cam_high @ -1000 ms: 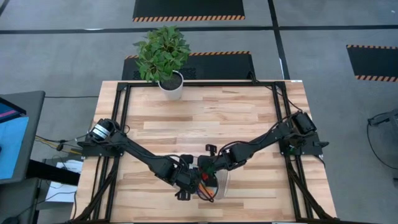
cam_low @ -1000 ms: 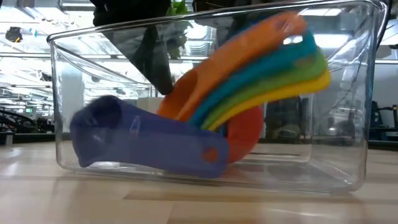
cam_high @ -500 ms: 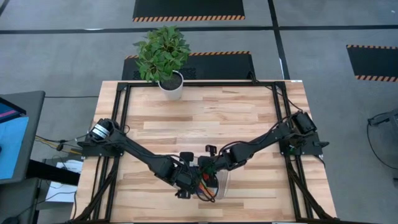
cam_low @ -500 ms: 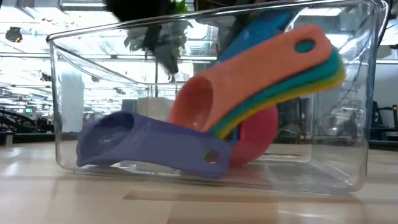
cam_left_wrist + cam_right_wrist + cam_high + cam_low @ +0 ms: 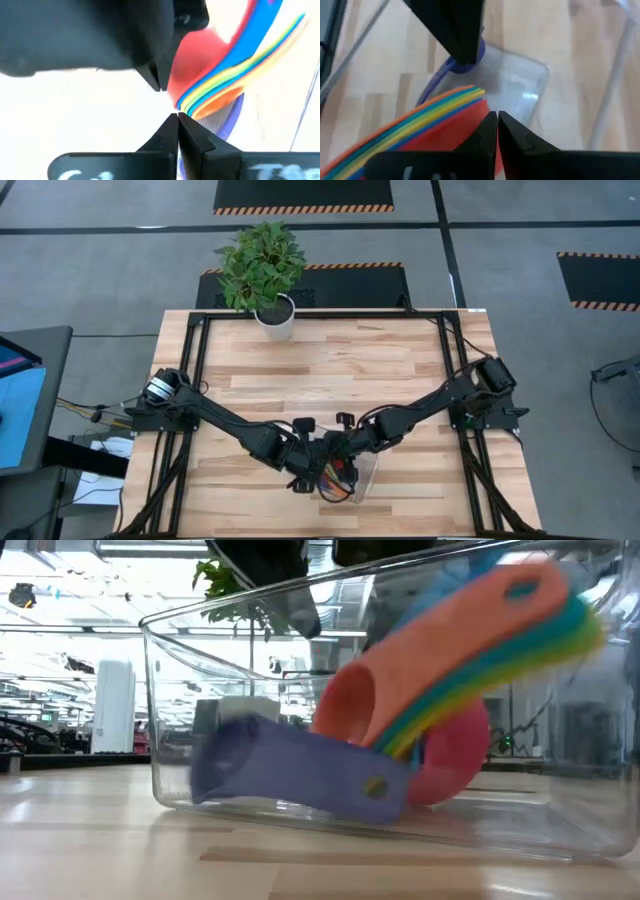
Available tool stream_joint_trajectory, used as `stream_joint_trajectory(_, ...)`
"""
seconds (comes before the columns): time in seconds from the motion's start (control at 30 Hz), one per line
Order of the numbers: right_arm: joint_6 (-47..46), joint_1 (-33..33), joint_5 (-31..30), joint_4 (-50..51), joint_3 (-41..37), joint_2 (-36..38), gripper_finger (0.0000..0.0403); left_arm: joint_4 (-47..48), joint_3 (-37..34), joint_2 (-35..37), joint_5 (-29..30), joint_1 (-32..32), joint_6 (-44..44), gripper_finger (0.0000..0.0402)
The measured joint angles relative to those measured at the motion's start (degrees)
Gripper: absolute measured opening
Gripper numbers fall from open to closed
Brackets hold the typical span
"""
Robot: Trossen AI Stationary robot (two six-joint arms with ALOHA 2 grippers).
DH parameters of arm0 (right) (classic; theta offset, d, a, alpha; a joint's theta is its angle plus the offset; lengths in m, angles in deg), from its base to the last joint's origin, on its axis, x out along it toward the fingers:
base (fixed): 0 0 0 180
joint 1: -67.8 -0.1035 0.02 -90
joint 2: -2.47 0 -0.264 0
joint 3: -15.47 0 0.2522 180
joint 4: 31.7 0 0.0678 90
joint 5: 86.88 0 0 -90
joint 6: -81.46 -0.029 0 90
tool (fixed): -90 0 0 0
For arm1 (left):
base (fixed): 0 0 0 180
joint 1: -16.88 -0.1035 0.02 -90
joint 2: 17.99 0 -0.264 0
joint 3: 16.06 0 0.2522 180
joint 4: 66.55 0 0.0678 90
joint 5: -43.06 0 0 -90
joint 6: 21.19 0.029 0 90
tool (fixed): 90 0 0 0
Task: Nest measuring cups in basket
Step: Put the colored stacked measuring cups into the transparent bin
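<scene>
Both grippers hung over the basket (image 5: 362,477) near the table's (image 5: 330,370) front edge: left gripper (image 5: 177,116) clenched on nothing, right gripper (image 5: 497,117) with fingertips nearly together just above the cup stack, grip on a cup not discernible. Nested measuring cups (image 5: 440,690) sat inside the basket, red bowl down, fanned handles slanting up past the rim toward its right end in the low view, while the dark blue cup (image 5: 300,765) lay loose on its side along the basket floor, touching the stack. Plant pot (image 5: 275,318) stood well apart at the far edge, open wood between.
</scene>
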Motion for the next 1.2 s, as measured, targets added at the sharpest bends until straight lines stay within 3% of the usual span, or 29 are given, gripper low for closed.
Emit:
stream_joint_trajectory(0.1,-0.03,0.02,-0.6,3.13,0.0,1.08,0.0032,-0.15,0.0,0.04,0.78,0.02,-0.08,0.0)
stream_joint_trajectory(0.3,-1.93,-0.54,-0.61,4.92,0.36,1.74,0.0016,0.92,-0.35,-0.28,-3.57,0.29,-0.02,0.0)
stream_joint_trajectory(0.63,-2.92,-1.22,-0.49,11.14,0.32,3.48,0.0019,-7.3,-1.49,-1.86,-8.51,0.7,1.42,0.0)
stream_joint_trajectory(1.2,-3.57,-1.83,-0.65,20.92,2.89,4.95,0.0012,-14.08,-1.79,-6.17,-9.71,-1.34,3.04,0.0)
